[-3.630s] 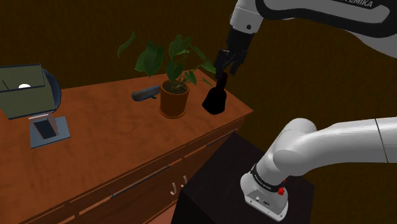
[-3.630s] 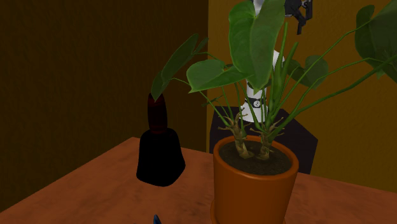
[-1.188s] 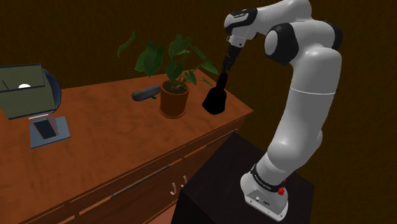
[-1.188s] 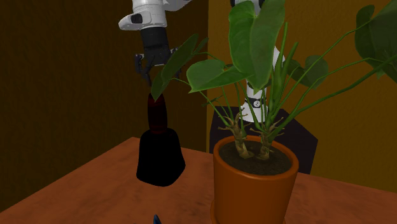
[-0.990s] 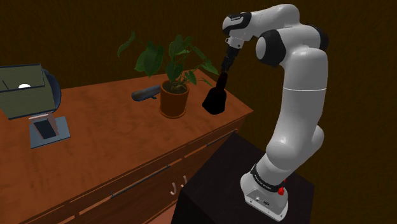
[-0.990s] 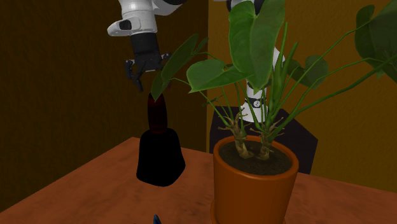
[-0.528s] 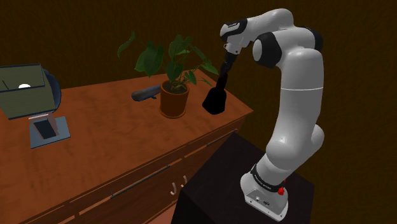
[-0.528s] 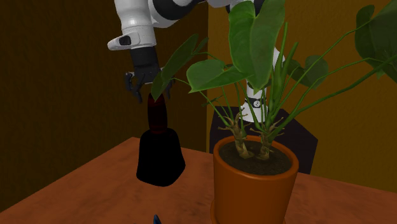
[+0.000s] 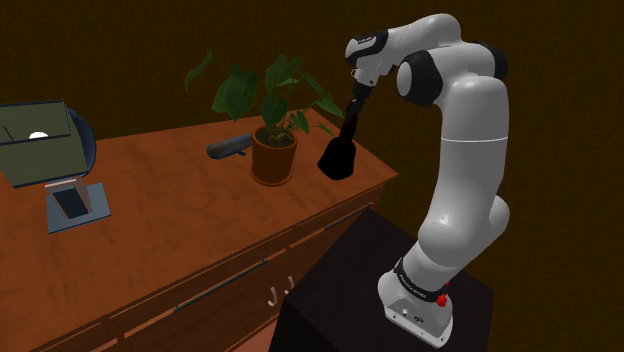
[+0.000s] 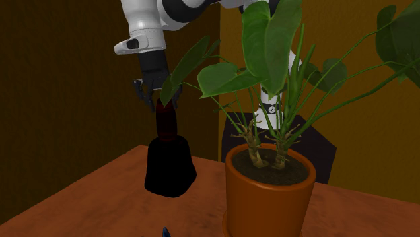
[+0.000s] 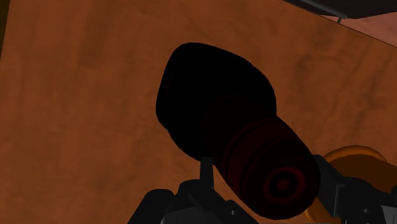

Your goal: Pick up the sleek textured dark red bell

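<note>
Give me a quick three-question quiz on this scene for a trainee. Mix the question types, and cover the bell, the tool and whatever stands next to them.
1. True or false: the dark bell with a dark red ridged handle lies on its side on the brown wooden top.
2. Pick one. The black two-finger tool is: A) shut on the handle; B) open, with a finger on each side of the handle's top; C) resting flat on the wood.
3. Fill in the blank: beside the bell stands an orange pot holding a green leafy ____.

Key: 1 false, it stands upright; 2 B; 3 plant.
</note>
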`<action>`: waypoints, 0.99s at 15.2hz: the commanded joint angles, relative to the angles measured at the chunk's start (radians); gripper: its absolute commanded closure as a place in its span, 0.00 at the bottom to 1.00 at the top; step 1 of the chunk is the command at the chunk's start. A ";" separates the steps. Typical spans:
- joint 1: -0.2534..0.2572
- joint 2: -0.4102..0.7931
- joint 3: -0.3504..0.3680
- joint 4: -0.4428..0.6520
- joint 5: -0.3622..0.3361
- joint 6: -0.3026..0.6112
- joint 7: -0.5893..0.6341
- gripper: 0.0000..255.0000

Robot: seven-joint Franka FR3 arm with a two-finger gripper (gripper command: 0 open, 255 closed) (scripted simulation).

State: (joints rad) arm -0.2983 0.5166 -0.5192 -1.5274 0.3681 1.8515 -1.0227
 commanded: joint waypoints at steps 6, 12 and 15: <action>-0.002 -0.008 -0.004 0.025 -0.008 -0.034 0.007 1.00; -0.005 -0.027 -0.010 0.080 -0.020 -0.103 0.022 1.00; -0.009 -0.033 -0.012 0.112 -0.025 -0.139 0.029 1.00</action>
State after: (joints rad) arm -0.3082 0.4907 -0.5303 -1.4226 0.3452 1.7211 -0.9969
